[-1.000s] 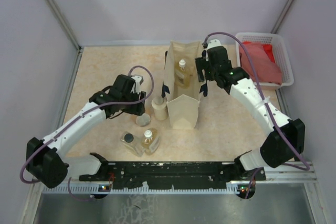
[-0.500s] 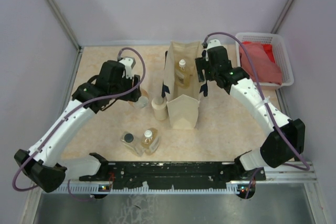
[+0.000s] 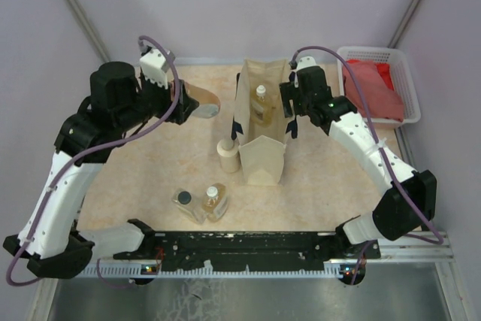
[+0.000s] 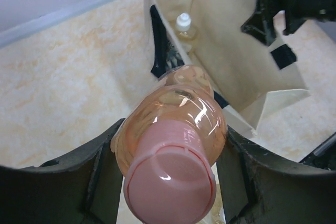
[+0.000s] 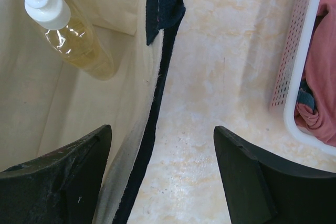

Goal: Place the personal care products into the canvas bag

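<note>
- The left gripper (image 3: pixel 197 104) is closed around a pink-capped bottle (image 3: pixel 203 101) of amber liquid. It holds the bottle in the air, above the far-left part of the table (image 3: pixel 143 171) and to the left of the canvas bag (image 3: pixel 261 159).
- In the left wrist view, the fingers (image 4: pixel 94 177) press on both sides of the bottle's body just behind the pink cap (image 4: pixel 170 182). The cap points toward the camera.
- The canvas bag stands upright at the middle of the table with its mouth open. Its dark straps hang down the sides.
- A white-capped bottle (image 3: pixel 261 101) already stands inside the bag, toward the far end.
- The right gripper (image 3: pixel 288 114) hangs over the bag's right rim with its jaws spread wide. The bag's right wall and one dark strap (image 5: pixel 163 3) lie between the jaws. Neither finger visibly touches the cloth.
- A cream cylindrical container (image 3: pixel 228 154) stands upright just beside the bag's near-left corner.
- A dark-capped bottle (image 3: pixel 184 201) and a second white-capped bottle (image 3: pixel 213 199) stand touching each other on the table, near the near edge.
- A white basket (image 3: pixel 409 88) with a red cloth (image 3: pixel 372 84) in it sits at the far right.
</note>
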Action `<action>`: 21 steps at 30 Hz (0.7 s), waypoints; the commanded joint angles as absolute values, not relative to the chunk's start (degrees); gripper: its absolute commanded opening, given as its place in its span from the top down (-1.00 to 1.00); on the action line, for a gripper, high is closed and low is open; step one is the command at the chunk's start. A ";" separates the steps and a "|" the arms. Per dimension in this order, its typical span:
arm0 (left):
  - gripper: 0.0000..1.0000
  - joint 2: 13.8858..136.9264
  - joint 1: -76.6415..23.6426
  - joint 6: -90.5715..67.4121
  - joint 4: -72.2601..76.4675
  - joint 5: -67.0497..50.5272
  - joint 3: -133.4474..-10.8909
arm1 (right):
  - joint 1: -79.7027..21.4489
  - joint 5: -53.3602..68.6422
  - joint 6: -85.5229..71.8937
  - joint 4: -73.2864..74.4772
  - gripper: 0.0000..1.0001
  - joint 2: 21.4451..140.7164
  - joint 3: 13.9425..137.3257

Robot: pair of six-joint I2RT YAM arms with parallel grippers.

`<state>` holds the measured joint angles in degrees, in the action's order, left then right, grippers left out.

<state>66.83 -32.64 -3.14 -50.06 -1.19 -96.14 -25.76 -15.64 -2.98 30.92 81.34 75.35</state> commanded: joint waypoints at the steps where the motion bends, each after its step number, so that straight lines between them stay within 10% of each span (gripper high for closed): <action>1: 0.99 65.02 -32.78 -1.01 -39.07 -10.69 -98.93 | -25.95 -16.59 -2.15 28.89 -0.57 81.10 75.89; 21: 0.99 81.13 -32.81 0.06 -14.36 -27.55 -94.95 | -26.01 -17.14 -2.86 29.20 -0.57 81.18 76.30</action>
